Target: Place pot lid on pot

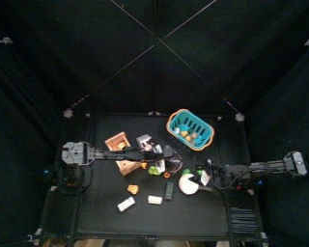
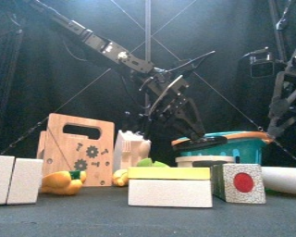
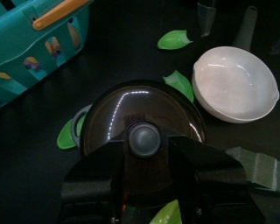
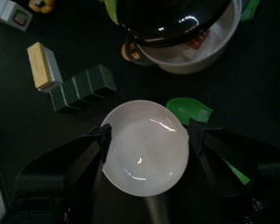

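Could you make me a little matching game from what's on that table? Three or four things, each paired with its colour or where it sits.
Things:
1. pot lid
2. white bowl
3. basket
4. wooden board

Descriptions:
A. teal, with an orange handle
B. empty, between the right gripper's jaws
C. dark and shiny, with a round knob
D. standing upright, with dark gear shapes

Pairs: 1-C, 2-B, 3-A, 4-D
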Robot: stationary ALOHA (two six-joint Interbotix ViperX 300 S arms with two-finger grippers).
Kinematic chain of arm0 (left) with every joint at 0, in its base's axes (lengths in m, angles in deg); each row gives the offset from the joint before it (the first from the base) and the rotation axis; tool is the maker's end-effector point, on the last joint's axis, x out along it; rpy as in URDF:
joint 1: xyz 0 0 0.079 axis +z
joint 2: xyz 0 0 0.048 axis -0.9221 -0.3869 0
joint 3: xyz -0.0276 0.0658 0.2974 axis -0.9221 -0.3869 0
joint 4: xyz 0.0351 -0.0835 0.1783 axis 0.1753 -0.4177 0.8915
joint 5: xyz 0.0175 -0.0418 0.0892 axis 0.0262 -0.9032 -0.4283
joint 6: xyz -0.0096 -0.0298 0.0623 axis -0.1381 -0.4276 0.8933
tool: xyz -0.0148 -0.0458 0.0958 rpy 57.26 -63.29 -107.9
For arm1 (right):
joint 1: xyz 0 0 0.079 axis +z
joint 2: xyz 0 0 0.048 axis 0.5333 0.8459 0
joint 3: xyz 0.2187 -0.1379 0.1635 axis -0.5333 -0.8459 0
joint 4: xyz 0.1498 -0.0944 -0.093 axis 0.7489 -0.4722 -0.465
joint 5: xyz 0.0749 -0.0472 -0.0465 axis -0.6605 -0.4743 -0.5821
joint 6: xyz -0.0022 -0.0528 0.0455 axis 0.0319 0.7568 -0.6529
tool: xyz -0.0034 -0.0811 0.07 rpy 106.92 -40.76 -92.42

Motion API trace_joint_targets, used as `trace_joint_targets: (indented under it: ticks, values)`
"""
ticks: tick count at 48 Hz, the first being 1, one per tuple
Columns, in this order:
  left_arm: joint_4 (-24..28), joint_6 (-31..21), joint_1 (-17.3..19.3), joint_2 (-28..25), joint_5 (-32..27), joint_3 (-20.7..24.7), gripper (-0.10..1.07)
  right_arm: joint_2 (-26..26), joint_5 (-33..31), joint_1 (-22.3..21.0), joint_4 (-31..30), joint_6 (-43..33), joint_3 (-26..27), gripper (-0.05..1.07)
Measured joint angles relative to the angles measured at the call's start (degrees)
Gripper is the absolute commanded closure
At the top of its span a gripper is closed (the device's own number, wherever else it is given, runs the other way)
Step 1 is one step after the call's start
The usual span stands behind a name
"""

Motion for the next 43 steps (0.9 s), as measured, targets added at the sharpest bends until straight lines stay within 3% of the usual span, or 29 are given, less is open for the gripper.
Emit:
trace_joint_targets:
  ticks: [43]
  values:
    - [0.0,0.09,0.44,-2.64,0.0,1.76,0.34,-0.09,-0.18,0.09,0.79,0.0,-0.62,0.03]
